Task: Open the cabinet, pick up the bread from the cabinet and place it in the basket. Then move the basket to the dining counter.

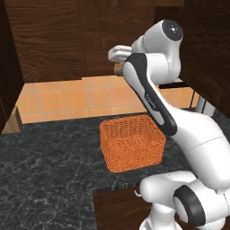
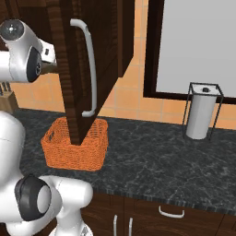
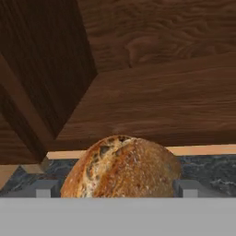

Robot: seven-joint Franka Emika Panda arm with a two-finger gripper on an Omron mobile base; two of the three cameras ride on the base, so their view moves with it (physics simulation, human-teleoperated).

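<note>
Gripper (image 3: 117, 188) is closed around the bread (image 3: 120, 167) in front of the cabinet (image 3: 152, 106); bring it down to the basket next.

Black marbled bench (image 2: 152, 156): running across the foreground. Paper towel roll (image 2: 200, 116): standing upright on it inside a thin black wire holder (image 2: 215, 98), well right. Knife block (image 2: 6, 100): sitting at far left. Orange tiled wall (image 1: 67, 96): showing behind. Low dark wood fronts (image 2: 170, 214) with short curved handles: sitting beneath the bench.
</note>
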